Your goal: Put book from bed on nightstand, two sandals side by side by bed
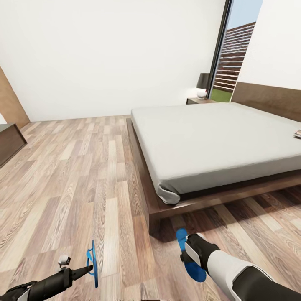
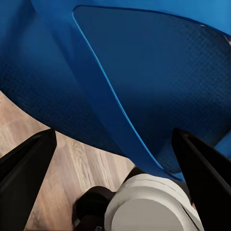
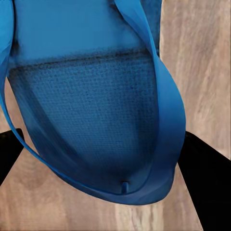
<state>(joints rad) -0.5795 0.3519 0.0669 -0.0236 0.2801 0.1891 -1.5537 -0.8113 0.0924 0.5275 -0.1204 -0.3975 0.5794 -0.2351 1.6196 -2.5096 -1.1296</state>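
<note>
The left tool [image 1: 90, 269], arm reaching forward low, grips one bright blue flat sandal [image 1: 93, 262] held on edge. The right tool [image 1: 190, 255], wrist bent down, is closed around the second blue sandal [image 1: 184, 244] above the wood-plank floor [image 1: 62, 188] beside the grey-mattressed bed [image 1: 209, 142]. A thin book [image 1: 298, 134] lies far across the mattress.

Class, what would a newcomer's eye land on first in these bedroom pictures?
Two bright blue sandals stand out against the wood floor: the left sandal hangs edge-up at the left gripper, while the right sandal is held up in the right gripper near the bed's corner. Behind them spreads the large grey bed.
</note>
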